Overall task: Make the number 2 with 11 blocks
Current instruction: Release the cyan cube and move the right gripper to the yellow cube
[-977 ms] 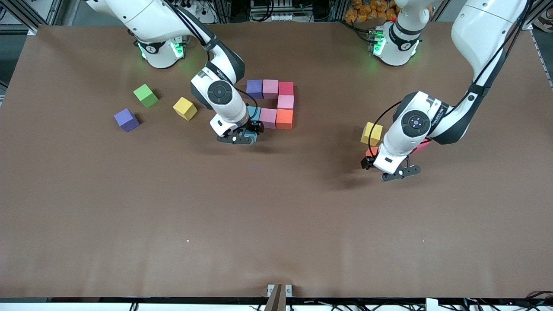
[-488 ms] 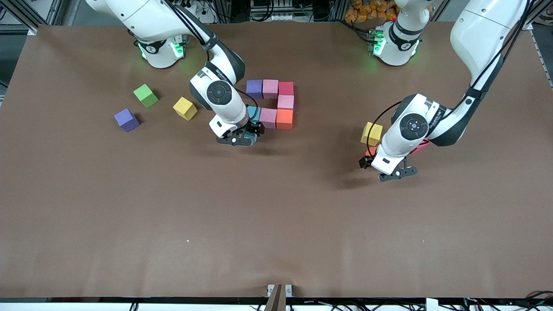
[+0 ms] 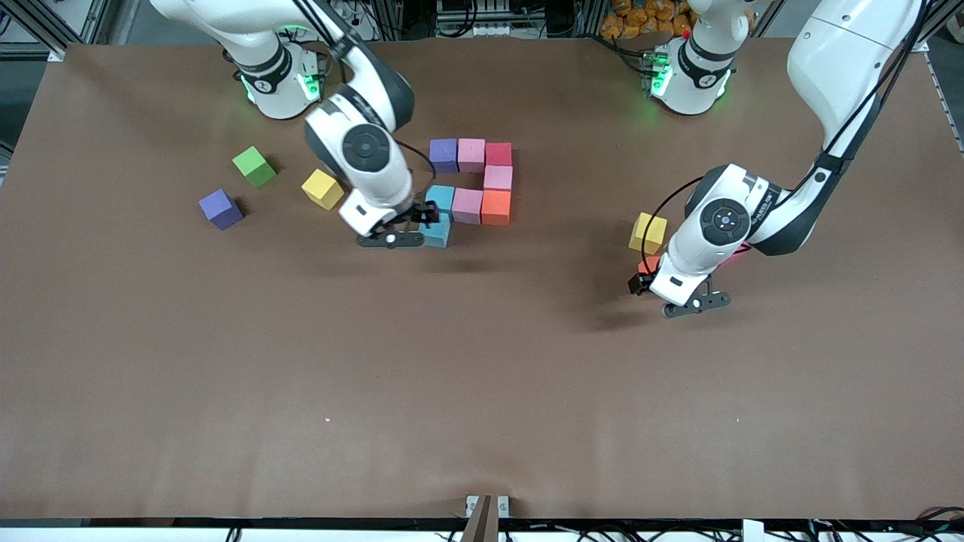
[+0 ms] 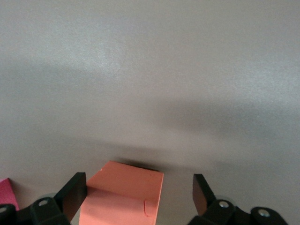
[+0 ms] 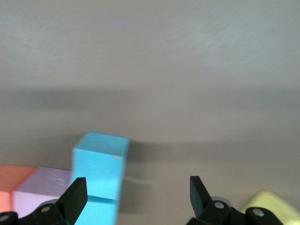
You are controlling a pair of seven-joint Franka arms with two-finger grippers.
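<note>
Blocks (image 3: 471, 184) lay mid-bench in a partial figure, two blue ones (image 3: 439, 213) at its end (one nearer the front camera); the right hand (image 5: 133, 192) stood wide open, empty, just beside them; the left hand (image 4: 139, 192) hung wide around an orange block (image 4: 124, 194), not gripping it.

Big table covered in a plain matte brown sheet (image 3: 482, 376), lit pretty evenly from above with soft shadows on it. Along the top edge there's aluminium framing (image 3: 45, 26), a tangle of cables (image 3: 482, 19) and a pile of orange stuff (image 3: 644, 16) that's too small to make out. Green indicator glow spills onto the surface up there, and a small metal bracket (image 3: 486, 506) sits at the near edge
</note>
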